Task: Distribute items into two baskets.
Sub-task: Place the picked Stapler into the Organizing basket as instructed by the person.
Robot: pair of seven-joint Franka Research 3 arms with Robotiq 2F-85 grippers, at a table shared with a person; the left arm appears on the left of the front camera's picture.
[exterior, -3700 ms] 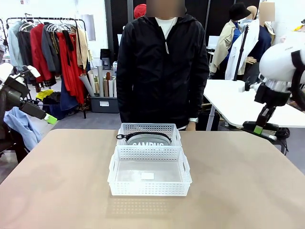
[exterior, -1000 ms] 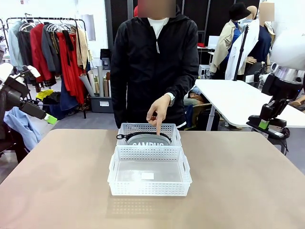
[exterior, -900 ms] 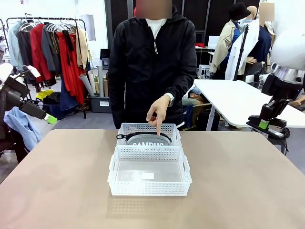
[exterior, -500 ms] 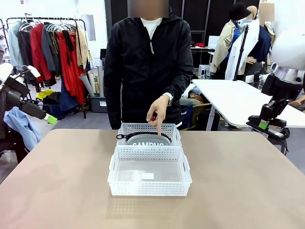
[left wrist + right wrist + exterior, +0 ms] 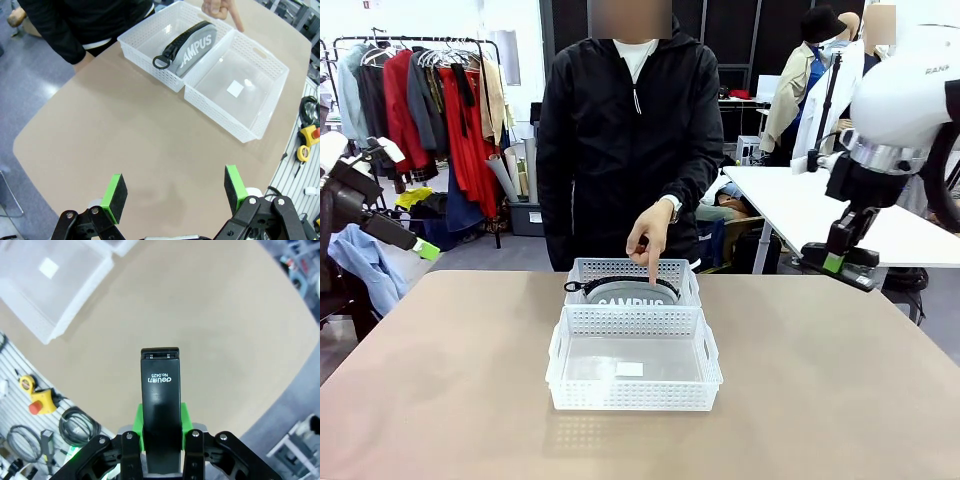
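Baskets sit end to end in the middle of the table (image 5: 440, 380). The far basket (image 5: 582, 272) holds the grey pouch (image 5: 630, 295), and a person's hand (image 5: 651, 232) points a finger down at it. The near basket (image 5: 633, 398) has only a small white sticker inside. The right gripper (image 5: 160, 432) is up high with its jaws closed on the black stapler (image 5: 160, 400). The left gripper (image 5: 172, 192) hangs with its jaws wide apart.
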